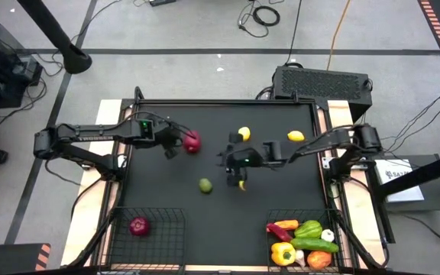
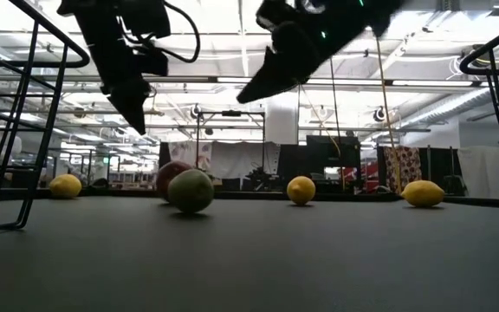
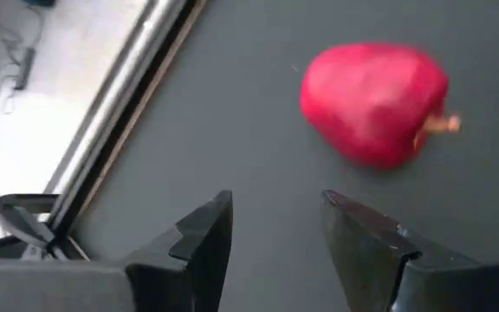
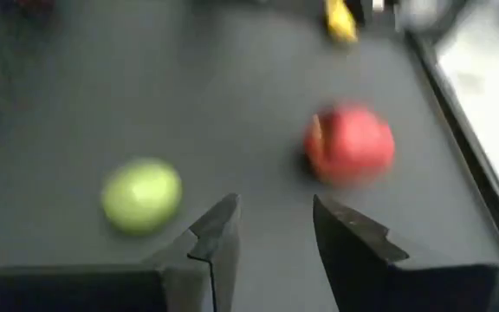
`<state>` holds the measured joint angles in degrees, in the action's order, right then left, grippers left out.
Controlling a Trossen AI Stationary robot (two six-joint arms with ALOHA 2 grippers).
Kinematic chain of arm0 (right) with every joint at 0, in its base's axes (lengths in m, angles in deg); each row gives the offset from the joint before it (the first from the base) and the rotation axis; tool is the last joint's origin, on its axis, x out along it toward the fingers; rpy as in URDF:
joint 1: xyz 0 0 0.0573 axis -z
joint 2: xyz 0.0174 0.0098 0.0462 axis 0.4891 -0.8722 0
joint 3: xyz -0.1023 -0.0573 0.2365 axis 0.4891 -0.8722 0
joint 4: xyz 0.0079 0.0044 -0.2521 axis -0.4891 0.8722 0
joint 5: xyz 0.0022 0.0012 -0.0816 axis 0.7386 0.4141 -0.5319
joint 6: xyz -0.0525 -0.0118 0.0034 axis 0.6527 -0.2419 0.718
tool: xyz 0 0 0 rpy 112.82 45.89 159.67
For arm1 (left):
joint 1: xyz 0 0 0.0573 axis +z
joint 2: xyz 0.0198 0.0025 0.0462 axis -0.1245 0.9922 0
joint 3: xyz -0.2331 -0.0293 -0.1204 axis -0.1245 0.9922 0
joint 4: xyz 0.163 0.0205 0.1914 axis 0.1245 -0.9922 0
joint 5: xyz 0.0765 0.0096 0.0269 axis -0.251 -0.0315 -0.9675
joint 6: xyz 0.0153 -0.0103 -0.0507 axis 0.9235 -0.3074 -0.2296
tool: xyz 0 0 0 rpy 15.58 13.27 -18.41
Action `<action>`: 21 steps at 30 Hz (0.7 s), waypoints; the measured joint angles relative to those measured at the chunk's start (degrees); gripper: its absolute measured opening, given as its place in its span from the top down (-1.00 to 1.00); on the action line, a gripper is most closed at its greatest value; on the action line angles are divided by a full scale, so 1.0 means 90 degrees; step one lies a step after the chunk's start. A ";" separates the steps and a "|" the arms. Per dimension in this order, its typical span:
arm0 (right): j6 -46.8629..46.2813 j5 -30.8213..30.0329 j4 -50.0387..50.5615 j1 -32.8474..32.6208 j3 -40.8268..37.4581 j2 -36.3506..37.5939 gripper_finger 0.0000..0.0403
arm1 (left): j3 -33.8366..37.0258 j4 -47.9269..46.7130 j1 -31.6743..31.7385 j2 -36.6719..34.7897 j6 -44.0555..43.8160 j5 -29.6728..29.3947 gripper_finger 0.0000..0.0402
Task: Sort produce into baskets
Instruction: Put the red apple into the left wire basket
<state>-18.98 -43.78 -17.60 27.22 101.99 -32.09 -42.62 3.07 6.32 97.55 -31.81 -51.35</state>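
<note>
A red apple (image 1: 192, 141) lies on the black table at the far left, its stem sideways in the left wrist view (image 3: 375, 102). My left gripper (image 1: 174, 148) hovers just left of it, tilted down, open and empty (image 3: 275, 204). A green lime (image 1: 205, 185) rests mid-table. My right gripper (image 1: 231, 162) hangs above the table's middle, open and empty (image 4: 275, 208), facing the lime (image 4: 141, 195) and apple (image 4: 350, 143). Lemons (image 1: 244, 134) (image 1: 296, 136) lie farther back. Two wire baskets (image 1: 166, 215) (image 1: 334, 221) stand at the near edge.
The left basket holds one purple-red onion (image 1: 139, 226). The right basket holds several vegetables, among them a green pepper (image 1: 308, 228) and a yellow pepper (image 1: 283, 253). A black grilled box (image 1: 323, 80) stands beyond the far edge. Bare mat lies between the baskets.
</note>
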 joint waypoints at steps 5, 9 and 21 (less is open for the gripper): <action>0.0460 0.0213 -0.2524 0.0164 -0.0998 -0.0321 0.25 | 0.0003 0.0060 0.0004 -0.0001 0.0580 0.1020 0.10; 0.0459 0.0209 -0.2730 0.0289 -0.0910 -0.0737 0.10 | 0.0230 0.0705 -0.0107 -0.0001 0.1054 0.1674 0.09; 0.0206 0.0331 -0.2219 0.0098 -0.0872 -0.0711 -0.05 | 0.0290 0.1553 -0.1366 0.0649 0.1744 0.0622 0.06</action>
<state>-17.13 -40.80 -37.58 28.10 94.14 -38.49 -40.00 17.04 -5.97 103.40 -16.12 -45.75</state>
